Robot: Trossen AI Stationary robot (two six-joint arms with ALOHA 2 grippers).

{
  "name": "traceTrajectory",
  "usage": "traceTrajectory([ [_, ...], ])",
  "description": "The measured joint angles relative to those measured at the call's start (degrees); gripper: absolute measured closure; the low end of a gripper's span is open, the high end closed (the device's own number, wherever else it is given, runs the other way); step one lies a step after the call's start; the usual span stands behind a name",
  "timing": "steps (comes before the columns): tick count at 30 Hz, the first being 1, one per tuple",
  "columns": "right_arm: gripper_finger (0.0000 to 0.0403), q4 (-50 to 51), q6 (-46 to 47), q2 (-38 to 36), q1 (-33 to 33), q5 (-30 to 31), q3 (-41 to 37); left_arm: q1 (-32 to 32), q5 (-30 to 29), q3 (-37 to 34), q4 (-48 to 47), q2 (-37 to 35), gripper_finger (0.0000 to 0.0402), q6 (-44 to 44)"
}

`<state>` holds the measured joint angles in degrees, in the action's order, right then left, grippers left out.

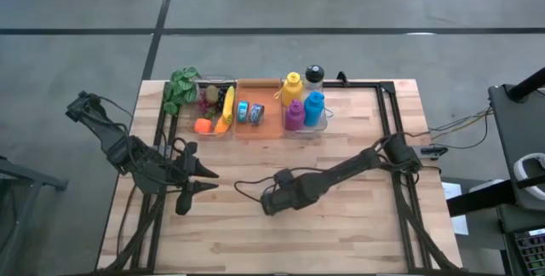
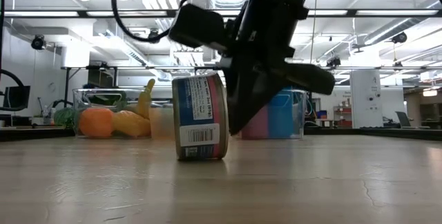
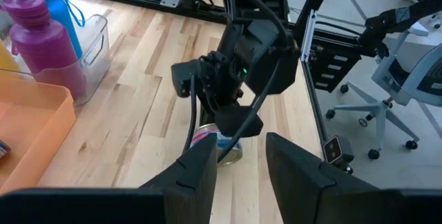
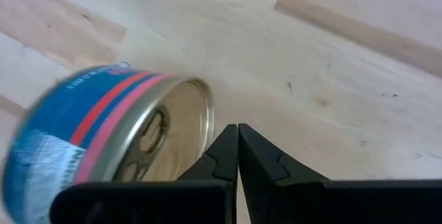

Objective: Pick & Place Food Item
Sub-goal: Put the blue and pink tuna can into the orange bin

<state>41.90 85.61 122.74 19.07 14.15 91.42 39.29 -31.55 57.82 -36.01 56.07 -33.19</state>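
A blue, pink and white food can (image 2: pixel 200 117) stands on its curved wall near the middle of the table, its flat ends facing sideways. The right wrist view shows its pull-tab lid (image 4: pixel 162 131). My right gripper (image 4: pixel 238 144) is shut and points down right beside that lid. It also shows in the low view (image 2: pixel 238 117) and in the high view (image 1: pixel 269 203), where it hides the can. My left gripper (image 1: pixel 204 182) is open and hovers left of the can. Its wrist view looks between its fingers (image 3: pixel 238 162) at the can (image 3: pixel 224 149). My right gripper's shut fingers (image 4: pixel 224 144) come from above, slanting down, next to the rim of the can's lid end (image 4: pixel 207 124). I cannot tell whether the finger's outer side touches that rim. The can rests on the table on its curved wall.
Along the far edge stand a clear bin of fruit (image 1: pixel 215 106), an orange tray with cans (image 1: pixel 255 112), a clear bin of bottles (image 1: pixel 305 106) and a leafy green (image 1: pixel 180 89). Black frame rails (image 1: pixel 387 114) border the table. Bare wood lies toward the near edge.
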Motion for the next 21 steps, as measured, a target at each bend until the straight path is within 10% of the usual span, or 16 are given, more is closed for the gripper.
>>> traceTrajectory([
  [21, 0.0394, 6.80, 7.95, -12.41, 6.45, 9.92, 1.42, 0.00, 0.00, 0.01, -0.25, -0.01, 0.0274, 0.35],
])
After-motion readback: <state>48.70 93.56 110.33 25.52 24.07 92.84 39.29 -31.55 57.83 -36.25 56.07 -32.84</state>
